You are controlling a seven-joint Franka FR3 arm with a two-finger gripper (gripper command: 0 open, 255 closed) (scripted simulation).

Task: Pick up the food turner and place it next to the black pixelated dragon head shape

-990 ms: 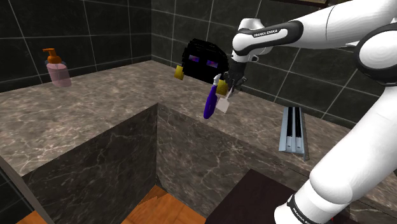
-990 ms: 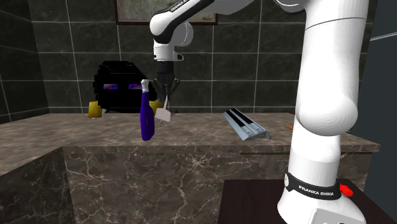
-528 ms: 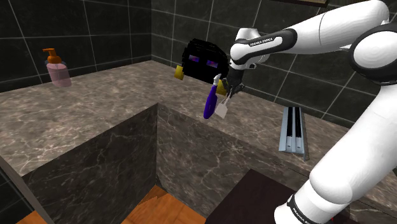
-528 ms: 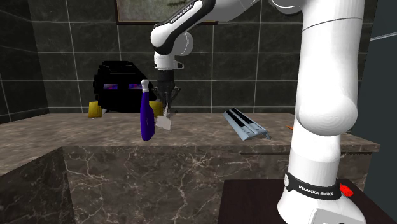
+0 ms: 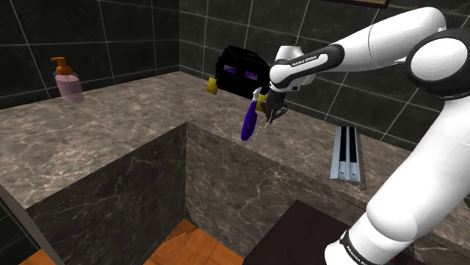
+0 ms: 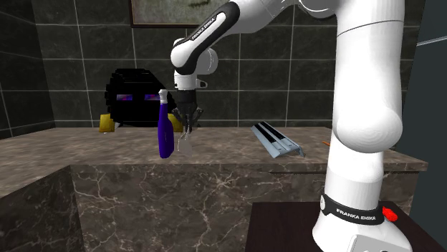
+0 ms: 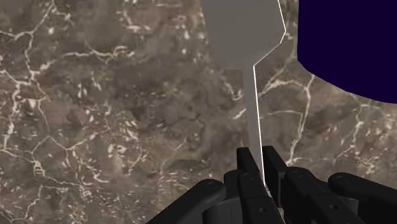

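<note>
My black gripper (image 5: pixel 269 117) (image 6: pixel 188 123) is shut on the thin handle of the grey food turner (image 7: pixel 245 38), whose flat blade hangs below the fingers just above the marble countertop (image 7: pixel 95 95). From the exterior cameras the turner's blade shows its broad face as a faint outline against the marble. The black pixelated dragon head (image 5: pixel 239 71) (image 6: pixel 132 94) with purple eyes stands against the tiled back wall, a little behind the gripper. In the wrist view the gripper (image 7: pixel 259 167) clasps the handle between both fingers.
A dark blue spray bottle (image 5: pixel 246 123) (image 6: pixel 165 133) (image 7: pixel 350 44) stands upright right beside the turner. A yellow object (image 5: pixel 213 86) sits by the dragon head. A grey ridged rail (image 5: pixel 347 153) (image 6: pixel 277 139) lies nearer the stand. A pink soap dispenser (image 5: pixel 68 81) stands far along the counter.
The gripper has come down toward the counter with the turner and twisted, so the blade that faced the cameras now blends into the counter. The bottle and dragon head have stayed put.
</note>
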